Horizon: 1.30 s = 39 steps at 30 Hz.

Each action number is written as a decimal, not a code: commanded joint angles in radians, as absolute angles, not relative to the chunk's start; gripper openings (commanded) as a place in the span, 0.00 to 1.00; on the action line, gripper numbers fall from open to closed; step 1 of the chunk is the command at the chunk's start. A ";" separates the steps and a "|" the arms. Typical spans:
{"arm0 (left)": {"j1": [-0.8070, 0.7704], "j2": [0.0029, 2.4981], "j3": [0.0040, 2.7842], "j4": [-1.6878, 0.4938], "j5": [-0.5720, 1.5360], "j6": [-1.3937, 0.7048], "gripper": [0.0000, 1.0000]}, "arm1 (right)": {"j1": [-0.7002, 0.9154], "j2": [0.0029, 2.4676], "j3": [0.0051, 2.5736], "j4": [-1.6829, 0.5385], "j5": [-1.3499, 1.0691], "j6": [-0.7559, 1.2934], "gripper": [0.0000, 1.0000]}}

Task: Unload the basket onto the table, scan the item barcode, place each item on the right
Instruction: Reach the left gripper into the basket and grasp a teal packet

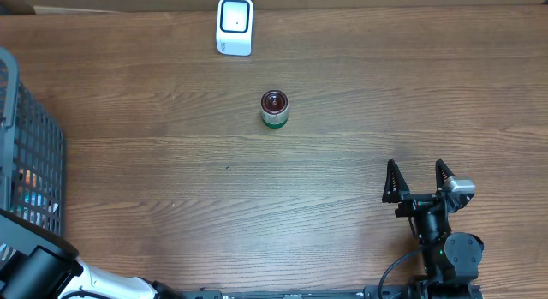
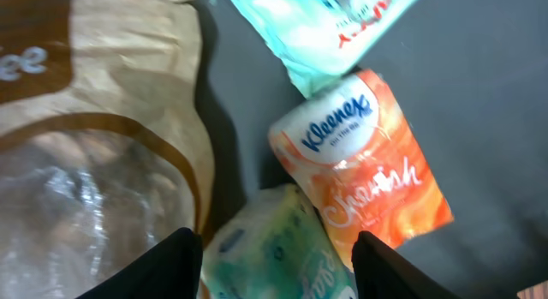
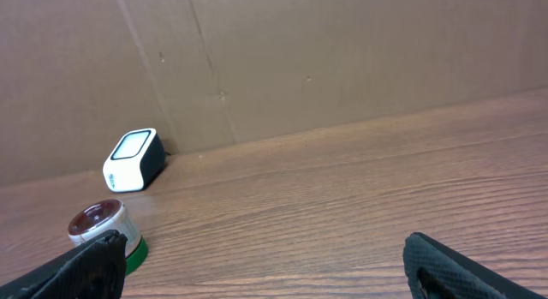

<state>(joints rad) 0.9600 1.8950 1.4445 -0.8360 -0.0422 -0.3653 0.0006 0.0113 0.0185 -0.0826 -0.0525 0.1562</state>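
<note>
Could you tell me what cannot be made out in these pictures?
Left gripper: overhead, hidden down in the basket.
Top packet: left wrist, cut off by the edge, print blurred.
Jar label: overhead too small; right wrist, partly behind the right gripper.
Barcodes: none visible anywhere.

Table (image 1: 342, 162) brown wood grain, scanner (image 1: 235, 25) white with blue-edged window, jar (image 1: 274, 109) white (dark red lid, green base band), basket (image 1: 34, 153) dark grey mesh, Kleenex pack (image 2: 368, 162) orange and white with blue lettering, tissue pack (image 2: 274, 248) pale green patterned.

A brown wooden table (image 1: 342, 162) fills the overhead view. A cardboard wall (image 3: 342, 59) stands along its far edge. A dark wire basket (image 1: 34, 153) sits at its left end.
</note>
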 commanded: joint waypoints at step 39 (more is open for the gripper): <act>0.929 1.869 1.667 -1.066 -0.024 -0.344 0.04 | -0.002 0.003 0.008 -0.077 -0.054 0.157 1.00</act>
<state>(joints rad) 0.9298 1.8881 1.6501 -1.0588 -0.0410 -0.3405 0.0006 0.0113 0.0185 -0.0818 -0.0521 0.1566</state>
